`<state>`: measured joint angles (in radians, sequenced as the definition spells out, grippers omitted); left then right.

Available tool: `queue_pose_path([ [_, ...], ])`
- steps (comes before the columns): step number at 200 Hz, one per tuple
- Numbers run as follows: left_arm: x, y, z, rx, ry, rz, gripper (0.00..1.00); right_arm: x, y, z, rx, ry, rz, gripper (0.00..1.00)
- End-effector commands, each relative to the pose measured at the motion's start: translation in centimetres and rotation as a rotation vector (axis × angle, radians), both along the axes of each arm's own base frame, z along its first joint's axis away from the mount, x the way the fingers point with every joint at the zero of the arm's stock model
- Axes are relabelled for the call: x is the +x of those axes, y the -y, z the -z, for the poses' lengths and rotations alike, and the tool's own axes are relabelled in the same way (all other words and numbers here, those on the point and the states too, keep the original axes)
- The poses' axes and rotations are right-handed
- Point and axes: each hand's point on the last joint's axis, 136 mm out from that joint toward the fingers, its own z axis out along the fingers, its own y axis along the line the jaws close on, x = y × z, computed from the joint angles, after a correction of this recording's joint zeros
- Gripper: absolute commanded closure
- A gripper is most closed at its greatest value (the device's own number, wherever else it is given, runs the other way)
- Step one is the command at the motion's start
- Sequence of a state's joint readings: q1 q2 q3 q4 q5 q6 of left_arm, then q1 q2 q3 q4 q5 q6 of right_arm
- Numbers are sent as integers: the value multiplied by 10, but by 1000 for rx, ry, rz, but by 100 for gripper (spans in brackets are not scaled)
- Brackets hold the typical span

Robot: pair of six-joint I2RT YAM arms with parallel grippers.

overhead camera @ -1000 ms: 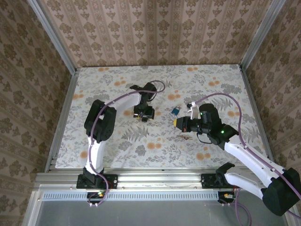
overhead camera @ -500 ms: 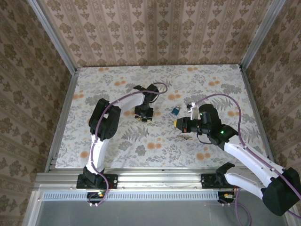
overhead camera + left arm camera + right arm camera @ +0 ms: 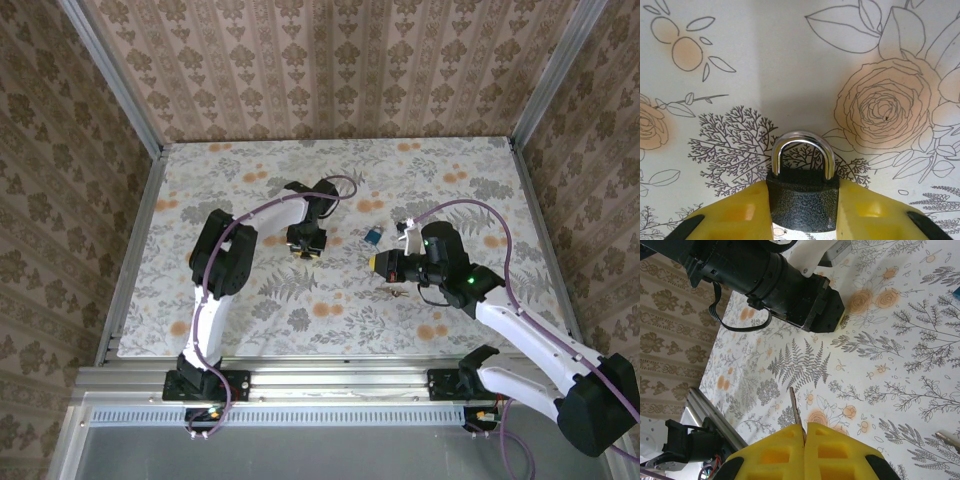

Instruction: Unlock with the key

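A black padlock (image 3: 802,200) with a silver shackle stands on the flowered table, and the yellow fingers (image 3: 740,212) of my left gripper (image 3: 802,189) press against both its sides. From above, that left gripper (image 3: 306,243) sits at mid-table, pointing down. My right gripper (image 3: 805,427) is shut on the key (image 3: 795,407); the thin metal blade sticks out from between the pads and the head is hidden. In the top view the right gripper (image 3: 378,263) hovers to the right of the left one, pointing toward it.
A small blue padlock (image 3: 372,236) lies between the two grippers, slightly farther back. A small metal piece (image 3: 397,292) lies on the table just below the right gripper. The left arm's black wrist (image 3: 790,285) shows in the right wrist view.
My left gripper's fingers have closed in onto the black padlock. The right gripper stays shut on the key and has barely moved.
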<state>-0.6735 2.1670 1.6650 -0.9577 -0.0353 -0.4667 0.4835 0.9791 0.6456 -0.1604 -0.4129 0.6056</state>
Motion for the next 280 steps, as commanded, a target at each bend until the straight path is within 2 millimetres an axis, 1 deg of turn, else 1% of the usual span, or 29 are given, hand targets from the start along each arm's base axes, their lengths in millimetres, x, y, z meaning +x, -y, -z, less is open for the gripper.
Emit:
queue_pose_path([
  [1,-7,-8,12,23,-42,-5,75,3,1,2,-5,12,17,100],
  [16,-7,-10,12,27,-41,-5,65,4,1,3,-5,11,17,100],
  [28,-7,-11,13,34,-43,-5,59,4,1,2,-3,13,18,100],
  [42,-8,-12,15,40,-47,-7,55,4,0,2,-1,12,19,100],
  [55,-9,-11,18,33,-56,-11,55,5,0,2,-1,13,20,100],
  [78,-12,-10,24,16,-70,-20,59,4,1,4,-4,11,21,100],
  [113,-13,-10,31,-10,-94,-38,75,4,2,8,-5,6,26,100],
  [124,-13,-10,31,-13,-93,-41,78,4,2,9,-6,7,28,100],
  [138,-12,-10,27,-17,-83,-41,79,4,3,10,-10,7,30,100],
  [158,-10,-11,18,-25,-63,-47,80,5,4,15,-17,3,35,100],
  [181,-6,-9,1,-48,-28,-60,81,5,3,18,-15,4,37,100],
  [232,1,-5,-48,-131,75,-120,82,7,0,27,-62,32,40,100],
  [280,2,-7,-92,-238,177,-256,81,13,-13,21,-62,138,55,100],
])
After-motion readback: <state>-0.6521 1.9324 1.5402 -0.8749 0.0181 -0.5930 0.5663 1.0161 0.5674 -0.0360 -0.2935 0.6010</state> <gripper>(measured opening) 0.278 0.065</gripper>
